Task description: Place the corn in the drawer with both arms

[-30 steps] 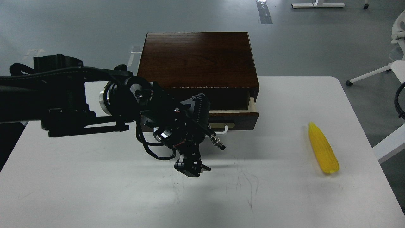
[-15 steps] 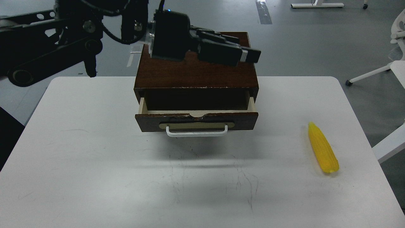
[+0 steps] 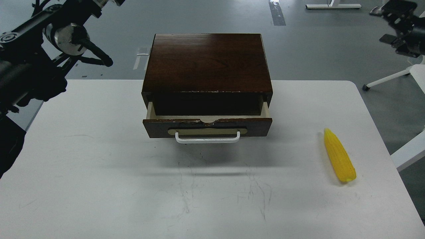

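Observation:
The yellow corn (image 3: pixel 339 156) lies on the white table (image 3: pixel 99 172) at the right, narrow end pointing away from me. The drawer (image 3: pixel 207 126) of the dark wooden box (image 3: pixel 207 61) stands pulled partly open, its white bar handle (image 3: pixel 207 139) facing me and its inside dark. My left arm (image 3: pixel 36 56) is raised at the upper left, clear of the box; its far end runs off the top edge, so its gripper is out of view. A dark end of my right arm (image 3: pixel 398 20) shows at the top right, far above the corn; its fingers cannot be told apart.
The box stands at the table's back middle. White chair legs (image 3: pixel 388 78) and a white frame (image 3: pixel 408 152) stand off the table's right edge. Grey floor lies behind the table.
My left arm has swung from in front of the drawer up and back to the upper left. My right arm has come into view at the top right. The drawer stays open and the corn has not moved.

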Tool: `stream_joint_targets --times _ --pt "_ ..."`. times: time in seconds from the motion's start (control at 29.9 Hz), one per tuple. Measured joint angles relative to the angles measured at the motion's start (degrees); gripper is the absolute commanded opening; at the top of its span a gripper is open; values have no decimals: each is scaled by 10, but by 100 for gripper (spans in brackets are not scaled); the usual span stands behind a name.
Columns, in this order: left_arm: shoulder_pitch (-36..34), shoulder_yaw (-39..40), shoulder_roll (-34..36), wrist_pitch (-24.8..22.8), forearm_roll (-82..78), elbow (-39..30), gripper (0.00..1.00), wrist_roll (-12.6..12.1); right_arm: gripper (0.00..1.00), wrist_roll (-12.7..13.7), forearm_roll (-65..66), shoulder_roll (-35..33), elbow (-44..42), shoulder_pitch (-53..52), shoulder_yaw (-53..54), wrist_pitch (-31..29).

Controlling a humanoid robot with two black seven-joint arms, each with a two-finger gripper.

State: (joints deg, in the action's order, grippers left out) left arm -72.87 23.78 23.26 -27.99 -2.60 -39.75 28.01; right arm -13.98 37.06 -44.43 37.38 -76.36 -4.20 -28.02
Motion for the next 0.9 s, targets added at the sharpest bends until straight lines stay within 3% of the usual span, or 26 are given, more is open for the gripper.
stream_joint_targets --times 0.17,0.3,0.43,0.57,0.9 --pt "23 30 2 0 35 18 98 0 100 6 196 -60 164 24 -7 0" --pt "35 45 6 0 37 19 98 0 100 16 274 -94 245 51 -11 0" --pt "38 49 13 0 38 19 98 0 97 80 316 -133 323 88 -12 0" --pt "38 56 15 0 38 19 98 0 92 114 332 -148 348 124 -12 0" --pt "38 58 17 0 38 19 98 0 86 136 334 -99 335 172 -11 0"
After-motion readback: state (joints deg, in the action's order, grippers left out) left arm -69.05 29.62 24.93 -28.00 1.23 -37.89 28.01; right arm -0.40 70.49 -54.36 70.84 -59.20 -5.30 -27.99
